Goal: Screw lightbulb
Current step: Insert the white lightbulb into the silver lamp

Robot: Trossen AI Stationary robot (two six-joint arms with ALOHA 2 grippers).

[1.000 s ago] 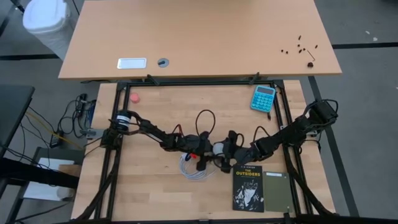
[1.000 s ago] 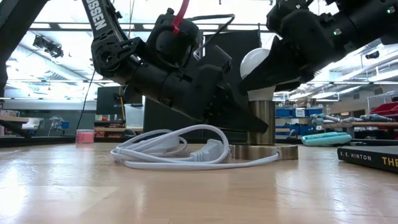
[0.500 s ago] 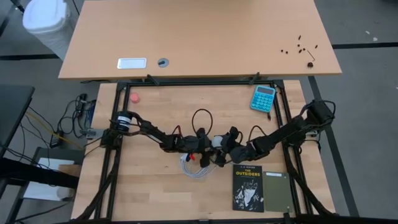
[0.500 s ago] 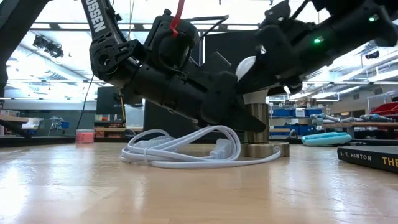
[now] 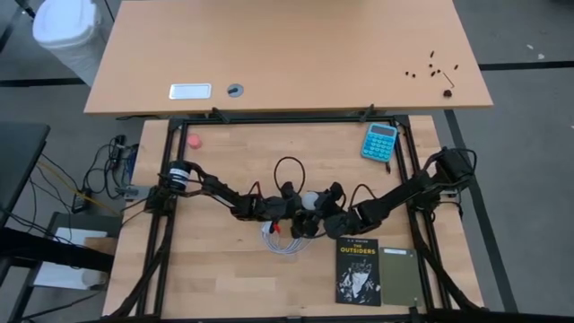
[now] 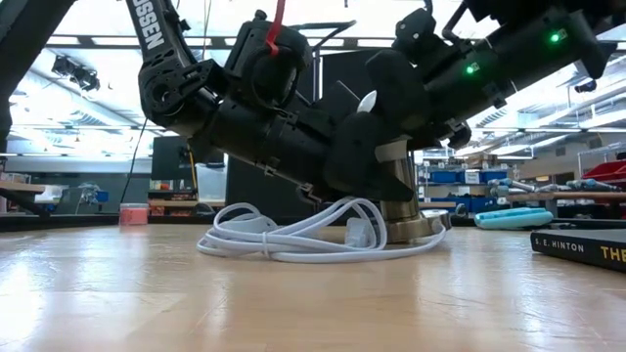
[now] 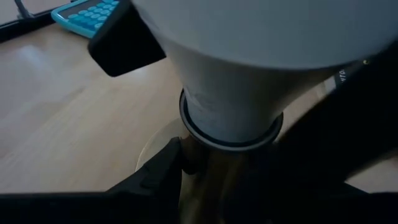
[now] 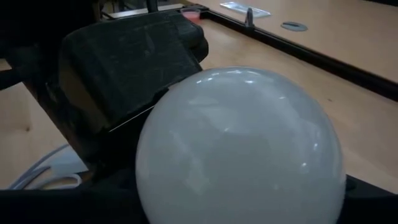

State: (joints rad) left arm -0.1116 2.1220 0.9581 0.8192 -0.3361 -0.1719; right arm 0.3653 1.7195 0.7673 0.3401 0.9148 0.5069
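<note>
The white, pear-shaped lightbulb (image 5: 309, 200) is standing in its socket (image 6: 406, 223) mid-tabletop; the right gripper (image 5: 321, 215) is grasping it, the left gripper (image 5: 291, 213) is clenching the socket

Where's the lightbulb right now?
In the high view the lightbulb is at the table's middle, between the left gripper and right gripper, above the coiled white cable.

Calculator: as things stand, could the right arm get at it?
Probably not at once. The way to the calculator is free, with bare table around it, but the right gripper is busy at the lightbulb on the socket, opposite the left gripper.
</note>
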